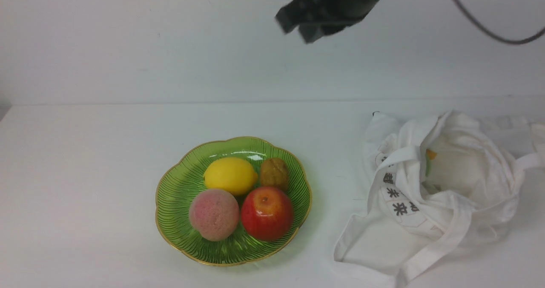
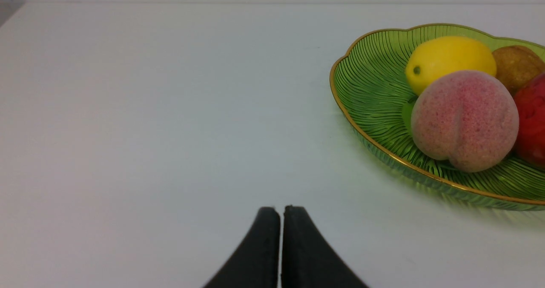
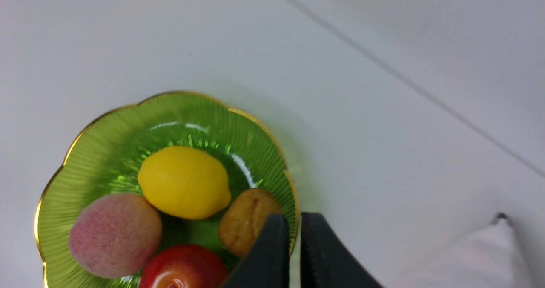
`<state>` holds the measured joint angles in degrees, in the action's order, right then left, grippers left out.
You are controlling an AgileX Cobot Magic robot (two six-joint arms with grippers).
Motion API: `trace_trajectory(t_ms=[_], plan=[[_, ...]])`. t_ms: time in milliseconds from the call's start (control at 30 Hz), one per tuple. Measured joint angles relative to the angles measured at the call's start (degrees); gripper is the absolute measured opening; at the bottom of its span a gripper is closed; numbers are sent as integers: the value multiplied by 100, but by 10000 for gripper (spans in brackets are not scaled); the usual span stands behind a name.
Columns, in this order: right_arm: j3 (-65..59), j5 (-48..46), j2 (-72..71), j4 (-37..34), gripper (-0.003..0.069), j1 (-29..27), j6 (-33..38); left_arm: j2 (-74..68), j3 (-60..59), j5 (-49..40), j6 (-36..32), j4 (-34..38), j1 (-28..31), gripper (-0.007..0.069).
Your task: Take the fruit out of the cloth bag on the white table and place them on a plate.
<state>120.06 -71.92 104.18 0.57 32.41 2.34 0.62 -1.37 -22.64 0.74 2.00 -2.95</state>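
Between picks: lemon (image 1: 230, 176) on plate (image 1: 179, 194), fruit (image 1: 430, 155) left in bag (image 1: 443, 203).
Your right gripper (image 3: 294, 217) hangs over the plate's rim, clenched empty; left gripper (image 2: 281, 211), also shut empty, is over bare table left of the plate. Open, then reach into the bag.

The plate (image 1: 176, 194) is translucent green with fine radial ribs and a gold rim. The lemon (image 1: 230, 175) is yellow, the peach (image 1: 213, 214) pink and speckled, the apple (image 1: 267, 212) red, the small fruit (image 1: 274, 173) brown. The cloth bag (image 1: 374, 241) is white, with black characters.

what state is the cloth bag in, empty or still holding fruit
Not empty: the cloth bag lies open, and an orange piece and a green piece show inside its mouth.
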Motion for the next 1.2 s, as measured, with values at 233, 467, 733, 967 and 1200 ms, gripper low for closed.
trace_trajectory(t_ms=[233,467,733,967,1200], plan=[[-1689,-41,-2500,762,-14,0,-890,0,0,0,0,0,0,-8],[-4604,1511,-5380,1012,-14,0,-1392,0,0,0,0,0,0,-8],[-7885,4060,-8011,1031,-14,0,-2120,0,0,0,0,0,0,-8],[-10010,5771,-9711,1337,-14,0,-2427,0,0,0,0,0,0,-8],[-10612,6067,-10051,1432,-14,0,-2427,0,0,0,0,0,0,-8]])
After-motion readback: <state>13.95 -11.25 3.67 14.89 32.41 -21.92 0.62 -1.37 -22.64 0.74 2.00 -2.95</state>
